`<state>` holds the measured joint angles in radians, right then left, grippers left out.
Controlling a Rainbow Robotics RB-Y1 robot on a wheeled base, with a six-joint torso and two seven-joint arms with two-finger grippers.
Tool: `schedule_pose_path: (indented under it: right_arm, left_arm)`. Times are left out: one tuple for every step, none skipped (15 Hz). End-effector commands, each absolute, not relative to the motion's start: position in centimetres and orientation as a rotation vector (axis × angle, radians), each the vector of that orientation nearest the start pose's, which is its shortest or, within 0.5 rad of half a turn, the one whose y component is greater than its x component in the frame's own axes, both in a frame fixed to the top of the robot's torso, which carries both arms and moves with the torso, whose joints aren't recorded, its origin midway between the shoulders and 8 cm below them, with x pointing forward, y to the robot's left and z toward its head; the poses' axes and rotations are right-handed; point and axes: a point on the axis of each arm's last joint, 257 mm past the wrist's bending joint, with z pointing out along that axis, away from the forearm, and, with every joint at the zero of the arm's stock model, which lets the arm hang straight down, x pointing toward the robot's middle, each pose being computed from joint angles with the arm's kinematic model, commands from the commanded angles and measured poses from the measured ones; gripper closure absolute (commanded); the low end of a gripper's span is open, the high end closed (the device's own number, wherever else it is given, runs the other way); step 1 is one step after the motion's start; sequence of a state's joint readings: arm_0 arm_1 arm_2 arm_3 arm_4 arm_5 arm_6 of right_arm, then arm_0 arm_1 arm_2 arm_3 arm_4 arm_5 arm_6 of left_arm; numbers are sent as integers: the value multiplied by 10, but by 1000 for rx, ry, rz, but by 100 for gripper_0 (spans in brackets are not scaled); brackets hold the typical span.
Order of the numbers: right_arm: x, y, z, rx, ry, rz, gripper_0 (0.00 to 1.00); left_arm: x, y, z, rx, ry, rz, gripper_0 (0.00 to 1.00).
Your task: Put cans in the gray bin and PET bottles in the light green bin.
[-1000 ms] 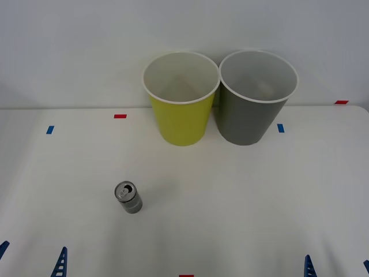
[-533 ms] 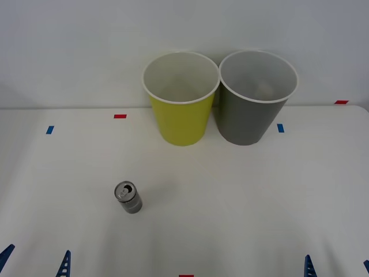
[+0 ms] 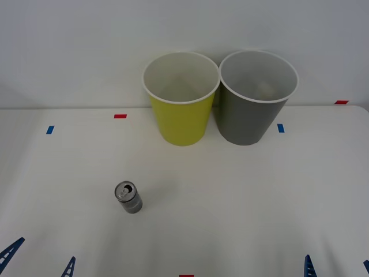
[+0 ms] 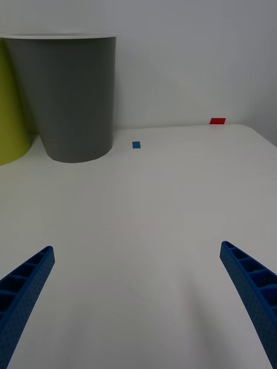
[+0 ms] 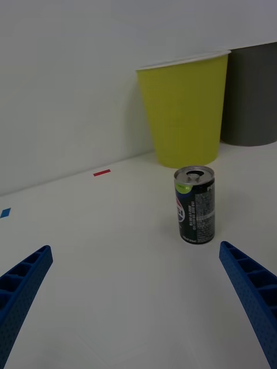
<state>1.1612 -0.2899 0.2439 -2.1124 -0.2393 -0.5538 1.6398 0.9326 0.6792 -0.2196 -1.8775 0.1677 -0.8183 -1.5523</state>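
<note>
Front view: one can (image 3: 128,198) stands upright on the white table (image 3: 242,196), near my left side, well apart from both bins. The light green bin (image 3: 181,98) and the gray bin (image 3: 256,97) sit side by side at the far edge by the wall, rims touching or just about. No bottles on the table that I can see. My left gripper (image 3: 40,259) is low at the near left corner, tips spread wide, holding nothing. My right gripper (image 3: 339,266) sits at the near right corner, also spread, empty, idle.

Right wrist view: gray bin ahead, green one at the edge, bare table between the blue fingers (image 4: 23,288), which are wide apart.

Left wrist view: can ahead, right of centre, upright, pull-tab top up, between the lines of my open fingers (image 5: 248,294) but still off from them; green bin behind it.

Step in hand, as I judge it: reach for the can with the left. I'd go in low and straight, centre the can between the pads, close on the mid body, not the rim, so it doesn't tip. Then carry across the green bin to the gray one
</note>
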Motion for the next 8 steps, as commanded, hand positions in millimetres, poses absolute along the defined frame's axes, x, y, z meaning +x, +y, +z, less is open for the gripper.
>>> schedule_pose_path:
  right_arm:
    - [206, -277, -248, 93, 1636, -50, 0]
    - [206, -277, -248, 93, 1636, -50, 0]
    - [206, -277, -248, 93, 1636, -50, 0]
    - [206, -277, -248, 93, 1636, -50, 0]
    - [206, -277, -248, 93, 1636, -50, 0]
    - [206, -277, -248, 93, 1636, -50, 0]
    - [206, -277, -248, 93, 1636, -50, 0]
    - [206, -277, -248, 93, 1636, -50, 0]
  left_arm:
    - [236, 267, -258, 443, 1450, -166, 0]
    - [241, 263, -262, 465, 1445, -183, 0]
    - [248, 257, -266, 491, 1438, -205, 0]
    - [255, 251, -268, 499, 1433, -231, 0]
    - [261, 244, -269, 499, 1426, -260, 0]
    - [268, 238, -269, 505, 1415, -277, 0]
    - [273, 232, -272, 521, 1407, -294, 0]
    - [279, 227, -278, 540, 1407, -307, 0]
